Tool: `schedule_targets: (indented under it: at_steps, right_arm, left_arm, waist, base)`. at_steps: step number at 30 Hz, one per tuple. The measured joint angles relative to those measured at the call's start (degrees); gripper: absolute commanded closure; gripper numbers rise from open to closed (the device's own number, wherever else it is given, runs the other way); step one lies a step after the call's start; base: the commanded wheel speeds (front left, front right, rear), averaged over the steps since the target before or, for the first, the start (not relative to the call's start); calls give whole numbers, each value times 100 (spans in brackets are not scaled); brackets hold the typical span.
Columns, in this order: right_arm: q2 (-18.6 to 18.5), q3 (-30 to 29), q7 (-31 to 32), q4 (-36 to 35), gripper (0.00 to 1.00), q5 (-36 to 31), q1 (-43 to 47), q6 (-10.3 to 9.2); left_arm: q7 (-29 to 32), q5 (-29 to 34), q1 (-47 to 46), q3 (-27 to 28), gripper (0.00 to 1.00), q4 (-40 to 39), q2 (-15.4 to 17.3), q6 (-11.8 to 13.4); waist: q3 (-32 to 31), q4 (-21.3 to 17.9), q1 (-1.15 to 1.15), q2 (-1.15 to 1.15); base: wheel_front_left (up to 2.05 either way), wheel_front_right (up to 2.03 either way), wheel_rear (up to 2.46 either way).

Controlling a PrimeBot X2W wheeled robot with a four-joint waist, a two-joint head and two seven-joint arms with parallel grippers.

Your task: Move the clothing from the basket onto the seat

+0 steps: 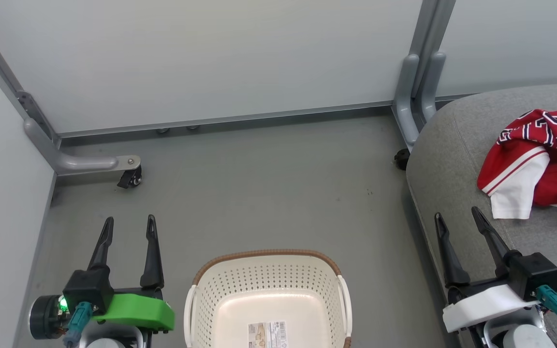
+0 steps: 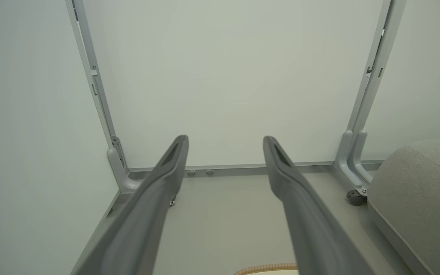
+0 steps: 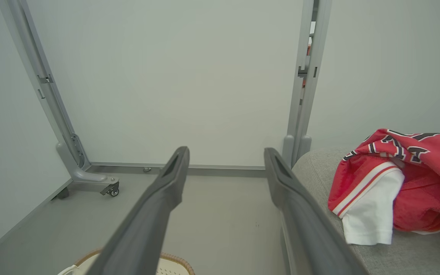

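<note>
Both the left tool (image 1: 130,220) and right tool (image 1: 456,213) gape empty; basket (image 1: 266,253) between them looks bare, clothing (image 1: 535,159) lies on the seat (image 1: 452,145) just beyond the right tool, so no further grasp seems needed.

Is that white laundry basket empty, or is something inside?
Empty, as far as shows: the basket has a bare floor with just a label; its near end is cut off. The red clothing lies on the grey seat.

Right of the right gripper's (image 1: 456,213) jaws, the clothing (image 1: 515,159) was red with white striped edges and black-and-white lettering, on the grey seat (image 1: 447,159). Between the two pairs of dark jaws, the basket (image 1: 269,275) was cream-white, dotted with holes, brown-rimmed.
</note>
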Motion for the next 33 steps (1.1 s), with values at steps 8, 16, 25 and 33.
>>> schedule_targets:
  at_steps: [8,16,25,33]
  right_arm:
    - [1,-18,0,-38,0,7,91,0]
    - [2,-7,0,-30,0,7,107,0]
    - [56,31,21,248,100,91,222,1]
    - [44,12,214,318,100,1007,220,1]
  left_arm:
    - [0,73,0,86,0,-22,-65,-89]
    - [0,191,4,156,0,19,-99,-111]
    - [89,140,72,169,100,327,-141,-115]
    - [321,-750,73,290,100,366,-143,-183]
  waist:
    - [-25,-41,0,0]
    - [-49,-68,0,0]
    - [-57,-88,0,0]
    - [-54,-101,0,0]
  base:
    - [0,0,0]
    - [0,0,0]
    - [0,0,0]
    - [0,0,0]
